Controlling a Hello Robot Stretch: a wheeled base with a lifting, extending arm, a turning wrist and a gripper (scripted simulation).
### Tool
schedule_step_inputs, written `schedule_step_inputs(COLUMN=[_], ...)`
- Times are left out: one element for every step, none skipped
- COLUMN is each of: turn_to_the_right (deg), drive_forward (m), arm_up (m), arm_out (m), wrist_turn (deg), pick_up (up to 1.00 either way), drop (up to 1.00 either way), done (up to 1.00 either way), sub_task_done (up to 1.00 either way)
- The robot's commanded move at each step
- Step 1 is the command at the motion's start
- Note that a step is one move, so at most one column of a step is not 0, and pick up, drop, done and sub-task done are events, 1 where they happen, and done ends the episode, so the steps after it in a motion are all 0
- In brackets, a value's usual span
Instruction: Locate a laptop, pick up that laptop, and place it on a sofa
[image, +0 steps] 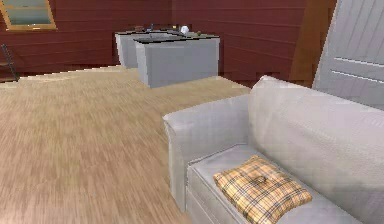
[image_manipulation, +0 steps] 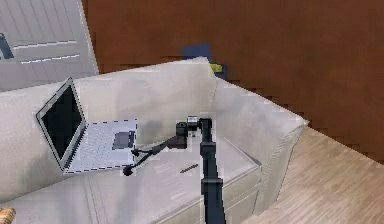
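Sofa (image_manipulation: 255, 125) takes up most of the arm side view. Open laptop (image_manipulation: 95, 140) is over its seat, lid up near the backrest; we can't tell if it's resting or hovering. Pincer (image_manipulation: 142, 157) is at the laptop's edge; can't tell whether it holds anything. Risk, as we see it: retracting with the pincer snagged drags the laptop off the seat front.
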Motion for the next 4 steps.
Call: schedule_step_inputs(turn_to_the_right=[0.0, 0.0, 0.0, 0.0], drive_forward=[0.00, 0.00, 0.00, 0.00], arm_up=[0.00, 0.10, 0.00, 0.00], arm_out=[0.00, 0.00, -0.08, 0.00], wrist_turn=[0.0, 0.0, 0.0, 0.0], pick_up=[0.00, 0.00, 0.00, 0.00], drop=[1.00, 0.00, 0.00, 0.00], done=[0.00, 0.00, 0.00, 1.00], sub_task_done=[0.00, 0.00, 0.00, 0.00])
